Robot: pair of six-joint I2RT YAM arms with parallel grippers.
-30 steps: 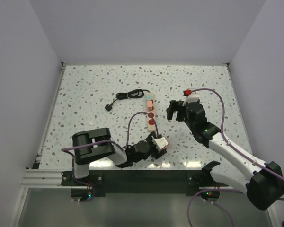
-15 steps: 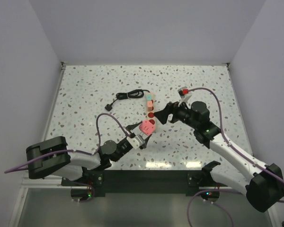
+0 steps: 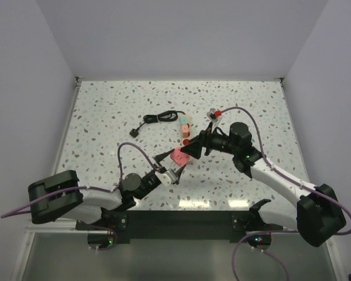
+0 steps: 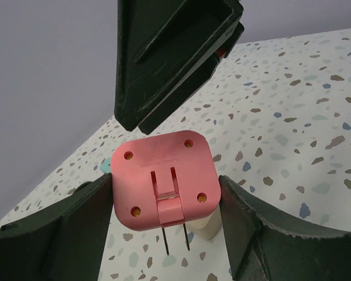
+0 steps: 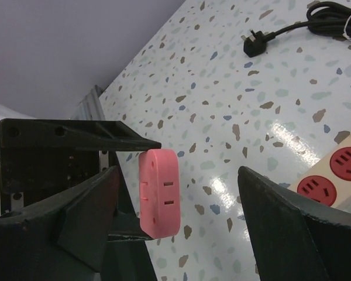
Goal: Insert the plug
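Observation:
My left gripper is shut on a pink plug and holds it above the table. In the left wrist view both fingers press the sides of the pink plug, and its two metal prongs point down. My right gripper stands open around the plug. In the right wrist view the plug hangs between the right gripper fingers, close to the left one and well apart from the right one. The cream power strip with red sockets lies just behind.
A coiled black cable with its own black plug lies on the speckled table to the left of the strip. Purple cables loop off both arms. White walls close in the table at the left, back and right.
The left arm has reached out from its base and carried the pink plug up and left toward the strip. The right gripper has swung left around the plug, its jaws narrowing a little.

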